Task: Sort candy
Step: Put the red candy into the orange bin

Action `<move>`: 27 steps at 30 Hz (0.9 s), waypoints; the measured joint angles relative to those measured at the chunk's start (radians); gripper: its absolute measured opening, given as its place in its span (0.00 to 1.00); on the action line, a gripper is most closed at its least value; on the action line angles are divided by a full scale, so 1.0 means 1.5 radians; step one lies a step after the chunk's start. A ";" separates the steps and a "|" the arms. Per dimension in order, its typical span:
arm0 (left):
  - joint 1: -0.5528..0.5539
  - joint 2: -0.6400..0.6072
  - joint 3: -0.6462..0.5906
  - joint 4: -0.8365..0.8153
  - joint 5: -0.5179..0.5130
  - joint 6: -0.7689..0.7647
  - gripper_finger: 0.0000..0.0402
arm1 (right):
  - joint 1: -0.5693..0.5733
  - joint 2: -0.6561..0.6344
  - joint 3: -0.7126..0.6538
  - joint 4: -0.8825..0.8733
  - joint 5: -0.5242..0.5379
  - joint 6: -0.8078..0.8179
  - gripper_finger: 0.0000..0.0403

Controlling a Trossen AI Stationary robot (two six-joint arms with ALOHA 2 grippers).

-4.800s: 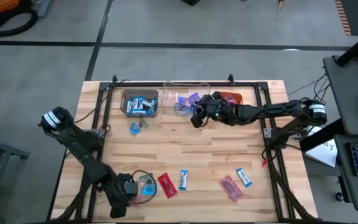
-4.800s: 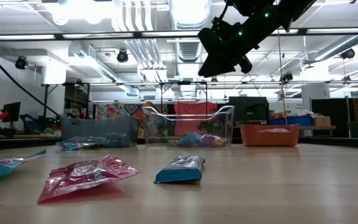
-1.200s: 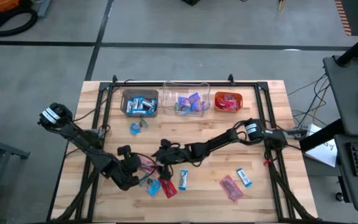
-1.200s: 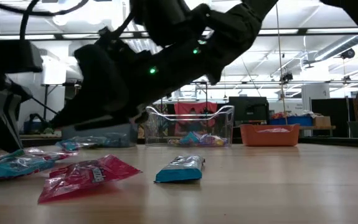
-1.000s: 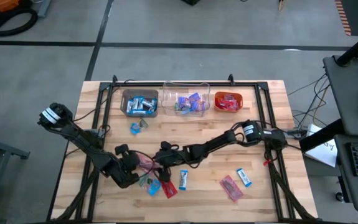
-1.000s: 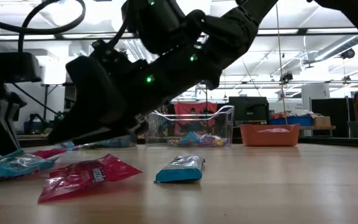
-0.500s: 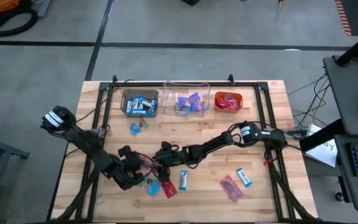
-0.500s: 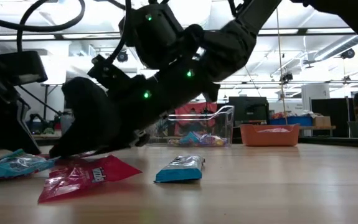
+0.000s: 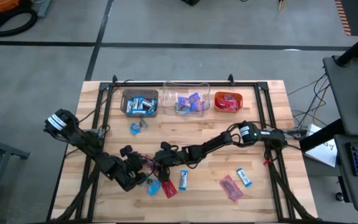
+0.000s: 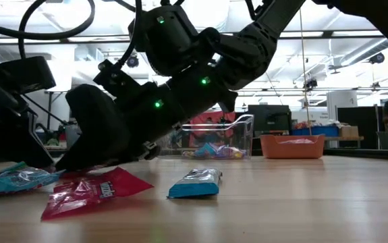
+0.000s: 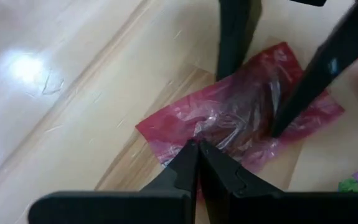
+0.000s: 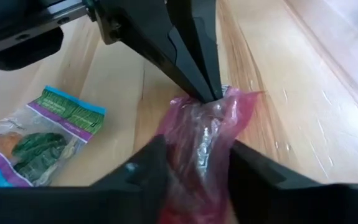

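A red candy [image 11: 241, 118] in a crinkled clear-red wrapper lies left of the table's middle [image 9: 145, 163]. My left gripper [image 11: 197, 149] comes from the table's left and is shut at the wrapper's edge. From the right, my right gripper [image 12: 197, 168] reaches across the table, its two fingers closed in on the candy's sides. In the low view the dark right gripper [image 10: 69, 162] is down at the tabletop and hides that candy. More candy lies loose nearby: a red one [image 9: 166, 185], a blue one [image 9: 183, 179] and a green-and-purple one [image 12: 48, 124]. My left gripper pinches the wrapper's edge [image 12: 219, 98] at the very tips of its shut fingers, slanting down from the table's left. The wrapper rises toward the tips there, while the rest of it lies on the wood. My right gripper has the candy's bunched middle [image 12: 197, 149] between its two fingers [image 12: 150, 165], which slant down from the table's right opposite the left fingers. The wrapper crumples up between them and its underside stays on the table.
Three bins stand along the far edge: a brown one [image 9: 140, 102] with blue candy, a clear one [image 9: 190, 101] and an orange one [image 9: 228, 101]. A blue candy [image 9: 135, 127] lies in front of the brown bin. A red [image 9: 230, 188] and a blue candy [image 9: 244, 177] lie near right.
My right gripper has sunk to the tabletop over the red candy, which my left gripper has moved away from the table's near edge. The two grippers have come closer together. The loose candy around them has not moved.
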 joint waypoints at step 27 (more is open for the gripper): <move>0.004 -0.271 0.125 -0.335 -0.066 0.095 0.00 | -0.045 -0.302 -0.041 -0.463 0.105 -0.170 0.03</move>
